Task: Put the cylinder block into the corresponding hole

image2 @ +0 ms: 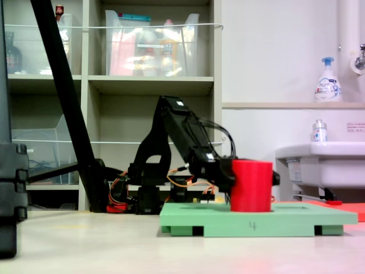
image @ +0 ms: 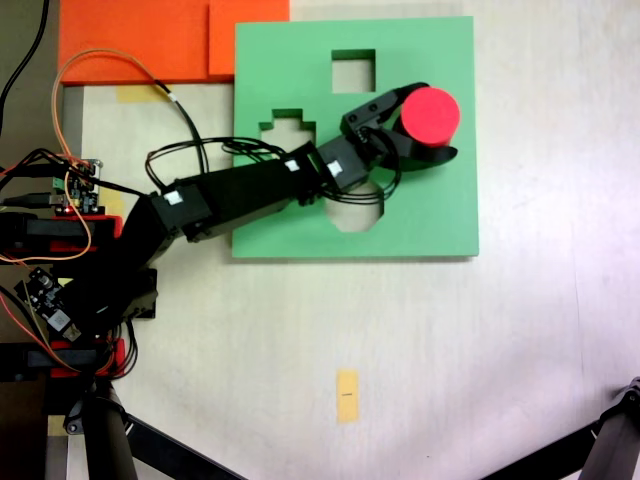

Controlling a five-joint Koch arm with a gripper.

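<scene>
The green foam board (image: 440,215) lies flat on the pale desk (image: 400,350). The black arm (image: 240,195) reaches across it, its jaws closed around the upright cylinder block (image: 431,113), which stands on the board's far right in the first exterior view.

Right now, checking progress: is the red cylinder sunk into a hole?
No. In the second exterior view the cylinder block stands nearly full height above the green board.

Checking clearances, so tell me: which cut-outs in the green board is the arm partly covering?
The rounded cut-out by the board's lower edge in the first exterior view, and the stepped one; the square one is clear.
</scene>
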